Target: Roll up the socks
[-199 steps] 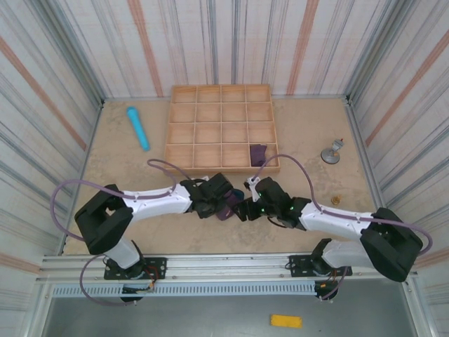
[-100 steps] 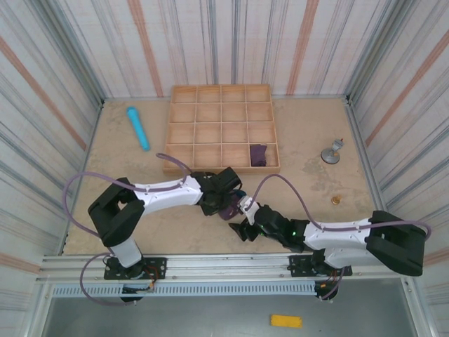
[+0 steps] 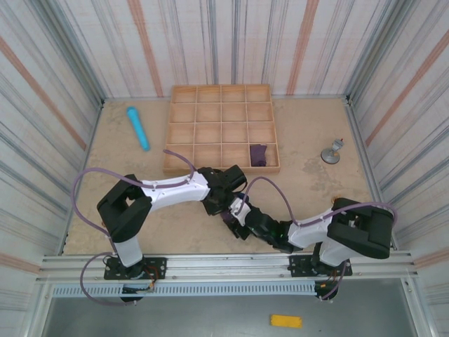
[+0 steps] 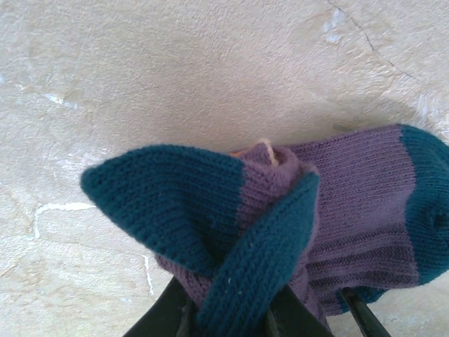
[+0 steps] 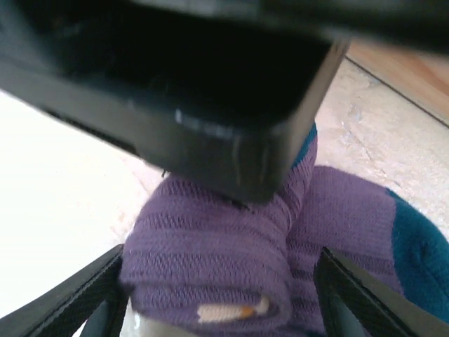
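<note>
A purple striped sock (image 3: 228, 213) with teal cuff and toe lies on the table in front of the tray. My left gripper (image 3: 223, 202) is shut on its teal cuff, and its black fingers (image 4: 158, 319) pinch the folded knit (image 4: 351, 189) from below. My right gripper (image 3: 238, 215) comes in from the near side and stands open. Its fingers (image 5: 105, 284) flank the rolled purple end (image 5: 210, 246), which shows an orange and white fleck. The left gripper's black body (image 5: 175, 84) hangs just above. A second rolled sock (image 3: 258, 154) sits in a front-row tray compartment.
The wooden grid tray (image 3: 168, 133) stands at the back middle. A light blue cylinder (image 3: 137, 128) lies to its left. A small metal piece (image 3: 330, 152) rests at the right. Striped walls close in the sandy table on three sides.
The right arm has swung toward the near edge and brought its gripper around the sock's rolled end, jaws narrowing. The left gripper has shifted a little to the right, still holding the cuff.
</note>
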`<move>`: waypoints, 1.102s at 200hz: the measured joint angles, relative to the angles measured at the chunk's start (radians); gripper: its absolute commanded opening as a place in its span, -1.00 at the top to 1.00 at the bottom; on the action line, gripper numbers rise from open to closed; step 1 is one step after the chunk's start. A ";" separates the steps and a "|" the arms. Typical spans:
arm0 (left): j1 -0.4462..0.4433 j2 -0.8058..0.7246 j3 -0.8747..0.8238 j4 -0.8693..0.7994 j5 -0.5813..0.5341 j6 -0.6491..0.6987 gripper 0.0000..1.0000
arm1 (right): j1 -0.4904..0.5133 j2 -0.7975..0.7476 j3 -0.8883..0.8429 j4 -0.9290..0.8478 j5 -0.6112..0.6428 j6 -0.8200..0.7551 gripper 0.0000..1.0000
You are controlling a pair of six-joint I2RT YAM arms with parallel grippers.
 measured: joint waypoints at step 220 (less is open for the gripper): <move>0.018 -0.192 -0.199 0.220 -0.038 -0.018 -0.69 | -0.227 -0.152 -0.101 -0.050 -0.269 0.494 1.00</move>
